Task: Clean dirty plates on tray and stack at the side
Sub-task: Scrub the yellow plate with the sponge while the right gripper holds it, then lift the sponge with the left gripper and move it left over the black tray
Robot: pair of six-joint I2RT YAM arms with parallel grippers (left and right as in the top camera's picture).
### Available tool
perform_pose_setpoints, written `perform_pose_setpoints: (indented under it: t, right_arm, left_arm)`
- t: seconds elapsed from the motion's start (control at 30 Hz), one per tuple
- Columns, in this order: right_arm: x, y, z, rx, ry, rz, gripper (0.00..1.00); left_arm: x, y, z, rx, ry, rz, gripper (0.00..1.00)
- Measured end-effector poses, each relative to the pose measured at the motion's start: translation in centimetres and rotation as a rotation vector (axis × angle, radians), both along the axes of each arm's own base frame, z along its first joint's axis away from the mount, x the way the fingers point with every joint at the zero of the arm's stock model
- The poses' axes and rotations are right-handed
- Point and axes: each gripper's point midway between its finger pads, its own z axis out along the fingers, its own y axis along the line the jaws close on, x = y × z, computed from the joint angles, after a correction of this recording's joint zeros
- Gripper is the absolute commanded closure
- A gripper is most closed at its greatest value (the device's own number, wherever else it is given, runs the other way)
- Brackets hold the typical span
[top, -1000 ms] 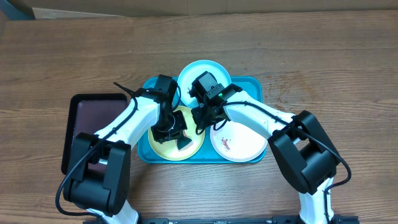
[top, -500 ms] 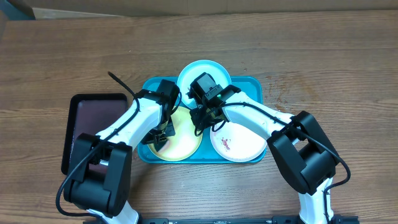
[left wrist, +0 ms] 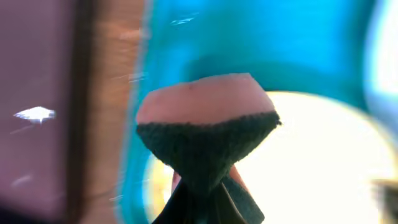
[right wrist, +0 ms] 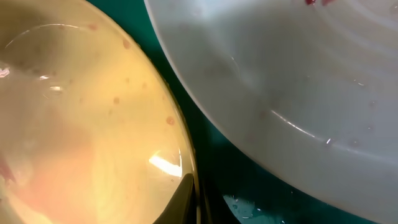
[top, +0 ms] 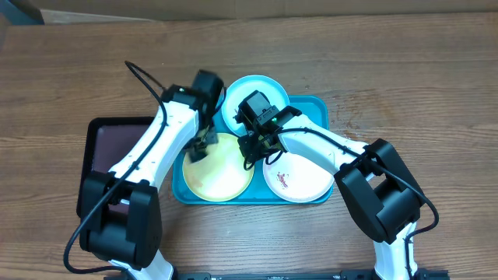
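The teal tray (top: 315, 109) holds three plates: light blue (top: 268, 84) at the back, yellow-green (top: 222, 171) at front left, and white (top: 305, 180) with a red smear at front right. My left gripper (top: 200, 148) is shut on a sponge (left wrist: 205, 124) with a pink body and a dark green scrub face. It hovers at the far-left rim of the yellow-green plate (left wrist: 311, 155). My right gripper (top: 250, 152) is shut on that plate's right rim, its fingertips (right wrist: 186, 199) pinching the edge. Small reddish specks dot the yellow-green plate (right wrist: 74, 124).
A dark maroon tray (top: 109, 148) lies on the wooden table just left of the teal tray. In the right wrist view, a narrow strip of teal tray floor (right wrist: 205, 143) separates the yellow-green plate from the white plate (right wrist: 280, 62).
My left gripper has carried the sponge from the middle of the yellow-green plate up and left to its far-left rim. The right gripper has held still on the plate's rim.
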Motion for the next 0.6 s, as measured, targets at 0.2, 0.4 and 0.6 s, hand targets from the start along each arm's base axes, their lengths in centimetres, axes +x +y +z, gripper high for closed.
perform_pose_setpoints:
  t: [0.2,0.4,0.6]
  right_arm:
    - [0.0,0.0,0.0,0.0,0.0,0.0,0.96]
    - [0.0,0.0,0.0,0.0,0.0,-0.001,0.96]
    - [0.0,0.0,0.0,0.0,-0.001,0.0,0.96]
  left_arm:
    - [0.0,-4.6,-0.9,-0.257,0.015,-0.056,0.96]
    - [-2.9,-5.2,-4.2,-0.324,0.098,-0.055,0.96]
    - [-4.8,-3.3,-6.0,-0.264,0.149,-0.024,0.96]
